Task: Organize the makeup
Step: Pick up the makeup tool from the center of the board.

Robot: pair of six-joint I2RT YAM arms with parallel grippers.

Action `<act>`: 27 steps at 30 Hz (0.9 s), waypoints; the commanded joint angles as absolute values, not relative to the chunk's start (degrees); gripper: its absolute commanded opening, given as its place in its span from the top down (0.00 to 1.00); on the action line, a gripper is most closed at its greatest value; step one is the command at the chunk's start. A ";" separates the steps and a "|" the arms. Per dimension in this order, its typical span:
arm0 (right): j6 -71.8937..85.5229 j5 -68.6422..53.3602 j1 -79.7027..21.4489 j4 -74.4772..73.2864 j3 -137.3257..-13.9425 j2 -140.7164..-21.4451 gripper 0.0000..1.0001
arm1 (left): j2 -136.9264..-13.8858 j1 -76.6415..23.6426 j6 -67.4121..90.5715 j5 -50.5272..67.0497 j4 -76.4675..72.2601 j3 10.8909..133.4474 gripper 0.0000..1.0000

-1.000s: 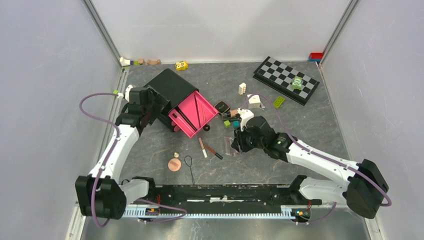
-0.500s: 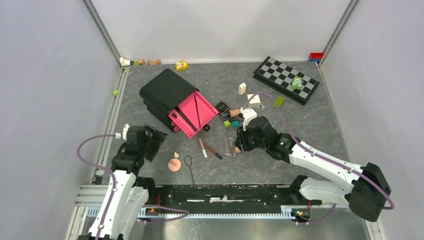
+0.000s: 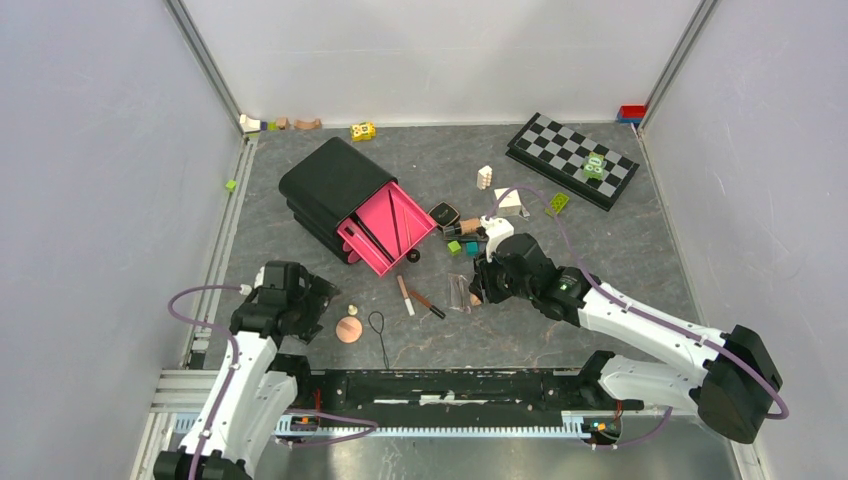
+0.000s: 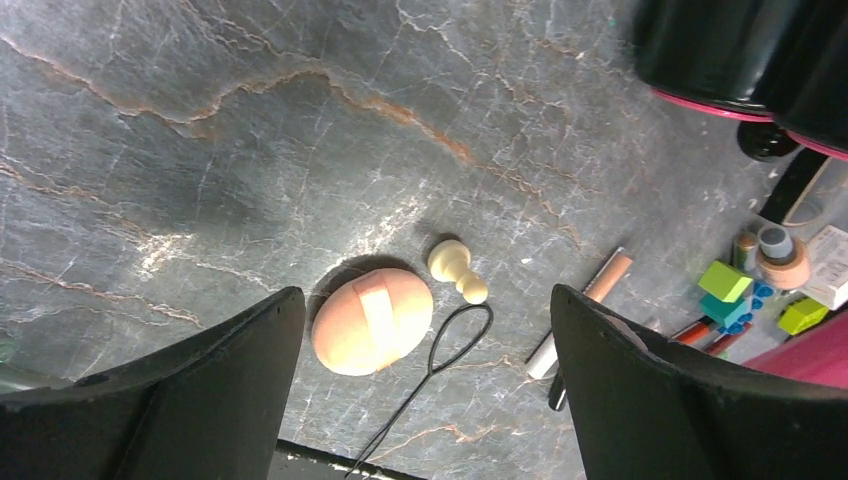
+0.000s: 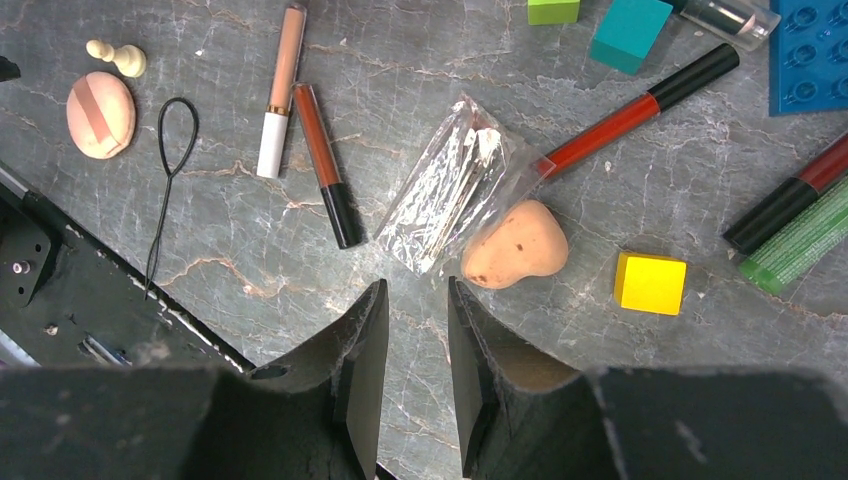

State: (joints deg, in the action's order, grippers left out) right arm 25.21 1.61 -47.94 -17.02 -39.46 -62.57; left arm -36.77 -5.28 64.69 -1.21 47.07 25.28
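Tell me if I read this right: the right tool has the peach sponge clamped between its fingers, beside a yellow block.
Not clamped. In the right wrist view the right tool holds nothing, its fingers slightly apart with nothing between them; the peach sponge lies free just beyond the tips, beside the yellow block.

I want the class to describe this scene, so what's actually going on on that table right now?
It's a tidy-up in mid-course, and nothing is held right now. The left claw hovers wide open above the peach puff, which lies beside a black loop. The right claw, jaws narrowly apart and empty, hangs over the clear plastic packet and the peach sponge. Several lip tubes lie loose nearby. The black case with its pink tray stands further back.
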 commanded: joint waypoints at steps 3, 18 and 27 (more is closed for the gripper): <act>24.71 2.85 -47.98 -16.31 -38.24 -61.29 0.65 | -39.02 -5.27 65.81 -0.58 45.70 25.43 0.00; 24.30 4.13 -47.91 -17.40 -38.01 -60.64 0.64 | -54.90 -2.37 56.09 2.50 46.72 31.81 0.00; 24.29 3.74 -47.95 -16.77 -37.63 -61.01 0.64 | -45.76 -3.16 58.99 0.20 51.94 28.62 0.11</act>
